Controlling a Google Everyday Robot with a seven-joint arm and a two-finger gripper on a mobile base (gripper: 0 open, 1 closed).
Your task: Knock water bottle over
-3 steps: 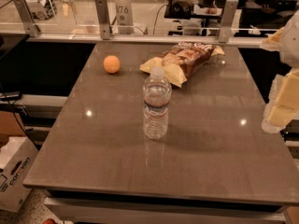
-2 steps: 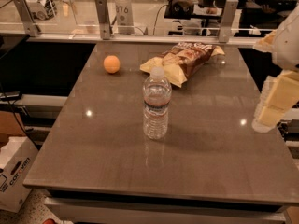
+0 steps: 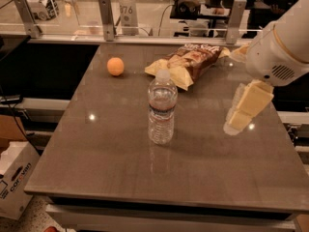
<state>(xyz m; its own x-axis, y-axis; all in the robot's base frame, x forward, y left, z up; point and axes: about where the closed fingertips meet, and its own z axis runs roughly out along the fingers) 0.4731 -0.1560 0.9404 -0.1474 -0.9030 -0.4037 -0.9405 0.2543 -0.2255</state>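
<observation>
The water bottle [image 3: 161, 108] stands upright near the middle of the grey table [image 3: 111, 163]. It is clear and ribbed, with a white cap and a thin dark label band. My gripper [image 3: 235, 121] hangs from the white arm at the right side of the table, at about the height of the bottle's upper half. It is well to the right of the bottle and does not touch it.
An orange [image 3: 115, 66] lies at the back left of the table. A brown and yellow chip bag [image 3: 189, 62] lies behind the bottle. A metal rail with posts [image 3: 106, 18] runs along the far edge. A cardboard box [image 3: 14, 178] sits on the floor at left.
My arm and gripper have moved left, from the table's right edge in over the tabletop toward the bottle. The bottle has not moved.
</observation>
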